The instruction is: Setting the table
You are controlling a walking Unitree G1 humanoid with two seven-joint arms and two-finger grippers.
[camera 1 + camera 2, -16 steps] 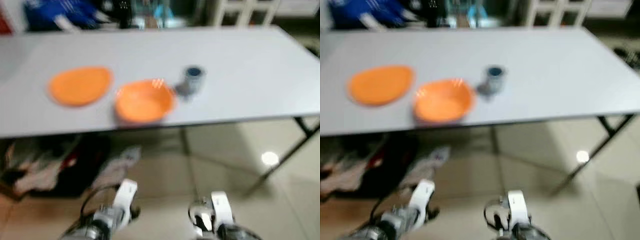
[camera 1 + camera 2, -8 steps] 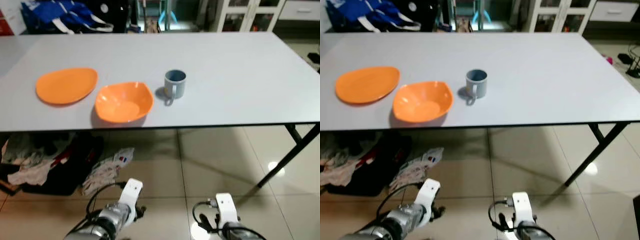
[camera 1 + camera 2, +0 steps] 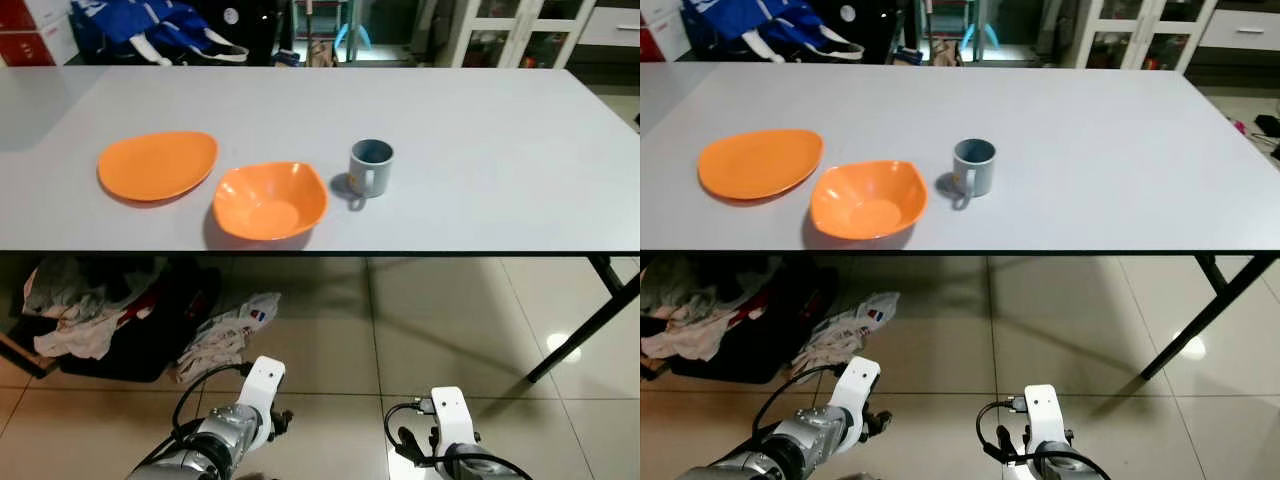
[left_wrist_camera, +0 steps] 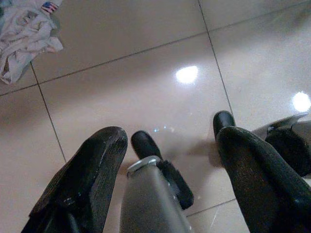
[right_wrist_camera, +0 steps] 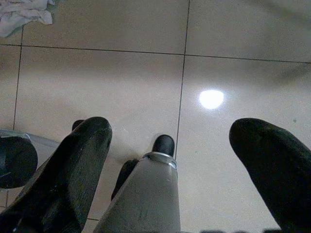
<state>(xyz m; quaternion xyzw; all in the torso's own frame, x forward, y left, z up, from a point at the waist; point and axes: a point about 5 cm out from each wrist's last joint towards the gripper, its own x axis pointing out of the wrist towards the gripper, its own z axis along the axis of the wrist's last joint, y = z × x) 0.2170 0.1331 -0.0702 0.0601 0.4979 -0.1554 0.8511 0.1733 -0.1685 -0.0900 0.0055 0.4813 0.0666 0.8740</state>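
On the grey table [image 3: 480, 120] lie an orange plate [image 3: 157, 164] at the left, an orange bowl [image 3: 270, 200] near the front edge, and a grey-blue mug [image 3: 371, 168] just right of the bowl, its handle toward me. Both arms hang low over the tiled floor, well below and in front of the table. My left gripper [image 4: 170, 145] is open with nothing between its fingers. My right gripper [image 5: 170, 145] is open as well, pointing at bare floor tiles.
Under the table's left side lie a heap of clothes and a dark bag [image 3: 90, 315] and a crumpled plastic bag [image 3: 225, 335]. A black table leg [image 3: 585, 320] slants at the right. Blue bags [image 3: 150, 25] and cabinets stand behind the table.
The camera view has steadied from blurred to sharp and shifted, so the table items sit a little further left in the picture. The arms hang as before.
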